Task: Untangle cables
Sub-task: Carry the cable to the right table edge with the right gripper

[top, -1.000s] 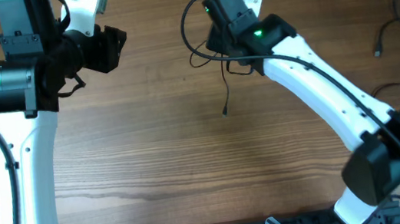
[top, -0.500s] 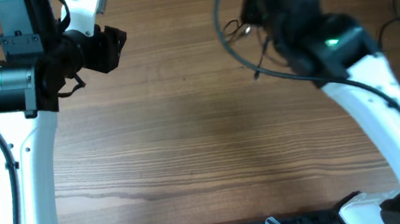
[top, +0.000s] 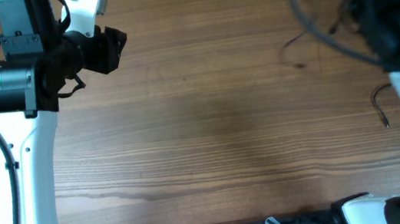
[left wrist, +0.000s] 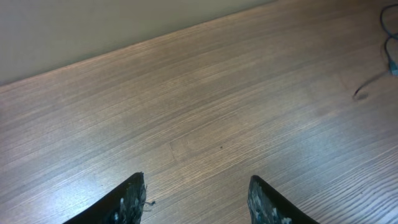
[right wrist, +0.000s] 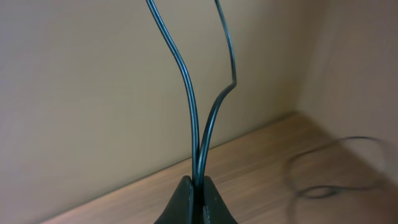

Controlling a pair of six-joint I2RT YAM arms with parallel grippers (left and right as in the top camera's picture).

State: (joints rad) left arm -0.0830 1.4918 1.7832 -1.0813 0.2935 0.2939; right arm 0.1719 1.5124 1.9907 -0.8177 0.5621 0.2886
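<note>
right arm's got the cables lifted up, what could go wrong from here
1. The right gripper pinches two strands of thin black cable together, so pulling may tighten a tangle rather than separate them.
2. The strands are held between the gripper's fingers and could slip out.
3. The left gripper is open over the table, holding nothing, so the loose cable end is unanchored and could swing or drag.
</note>
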